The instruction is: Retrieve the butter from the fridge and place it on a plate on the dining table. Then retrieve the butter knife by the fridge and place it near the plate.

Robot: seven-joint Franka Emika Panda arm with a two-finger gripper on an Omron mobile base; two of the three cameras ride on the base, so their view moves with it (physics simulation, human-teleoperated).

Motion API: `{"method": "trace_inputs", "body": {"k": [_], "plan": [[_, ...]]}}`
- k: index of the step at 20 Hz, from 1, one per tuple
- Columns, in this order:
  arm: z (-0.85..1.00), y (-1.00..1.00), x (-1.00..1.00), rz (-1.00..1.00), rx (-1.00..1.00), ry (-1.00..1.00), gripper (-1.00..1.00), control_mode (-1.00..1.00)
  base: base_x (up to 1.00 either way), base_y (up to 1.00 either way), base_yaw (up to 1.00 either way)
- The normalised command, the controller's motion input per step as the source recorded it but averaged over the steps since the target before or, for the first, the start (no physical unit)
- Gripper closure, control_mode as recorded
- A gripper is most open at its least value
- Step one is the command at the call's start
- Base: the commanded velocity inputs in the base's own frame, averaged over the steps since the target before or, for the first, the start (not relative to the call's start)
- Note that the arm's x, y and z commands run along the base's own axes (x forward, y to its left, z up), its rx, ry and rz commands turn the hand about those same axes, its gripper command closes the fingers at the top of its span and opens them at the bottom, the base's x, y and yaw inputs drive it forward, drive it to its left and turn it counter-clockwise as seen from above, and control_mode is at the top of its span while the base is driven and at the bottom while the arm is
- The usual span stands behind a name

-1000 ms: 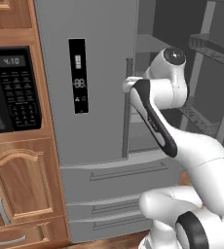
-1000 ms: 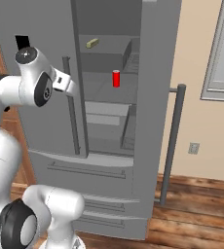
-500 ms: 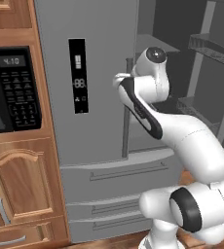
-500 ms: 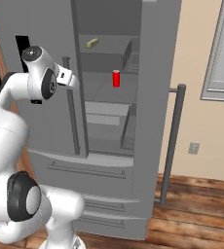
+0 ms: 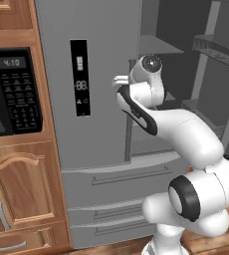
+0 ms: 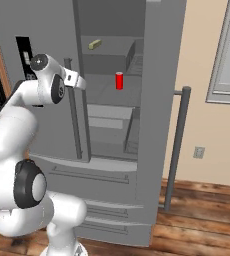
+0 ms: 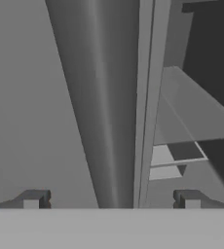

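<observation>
The butter (image 6: 94, 44) lies on the top shelf of the open fridge (image 6: 162, 100), its long axis running roughly along the shelf. The end effector (image 7: 111, 199), fingers wide apart and empty, hangs at the closed left door's edge, so the butter sits higher and deeper inside to its right.

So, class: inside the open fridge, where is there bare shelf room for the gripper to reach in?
Top shelf: bare to the right of the butter. Middle shelf: bare to the left of the red container. Crowded at the left door's handle, between the open gripper's fingertips.
</observation>
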Motion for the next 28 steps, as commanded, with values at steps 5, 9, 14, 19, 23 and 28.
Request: {"method": "trace_inputs", "body": {"k": [5,9,14,19,23,28], "plan": [[-0.02,0.0,0.65,0.01,-0.01,0.01,-1.0,-1.0,0.0,0.0,0.0],[-0.1,0.0,0.51,0.0,-0.05,0.07,-1.0,-1.0,0.0,0.0,0.0],[0.0,0.0,0.21,0.0,0.0,0.0,-1.0,-1.0,0.0,0.0,0.0],[0.0,0.0,0.0,0.0,0.0,0.0,1.0,-1.0,0.0,0.0,0.0],[0.0,0.0,-0.01,0.0,0.0,0.0,1.0,-1.0,0.0,0.0,0.0],[-0.01,0.07,-0.36,0.0,0.0,0.0,1.0,-1.0,0.0,0.0,0.0]]}}
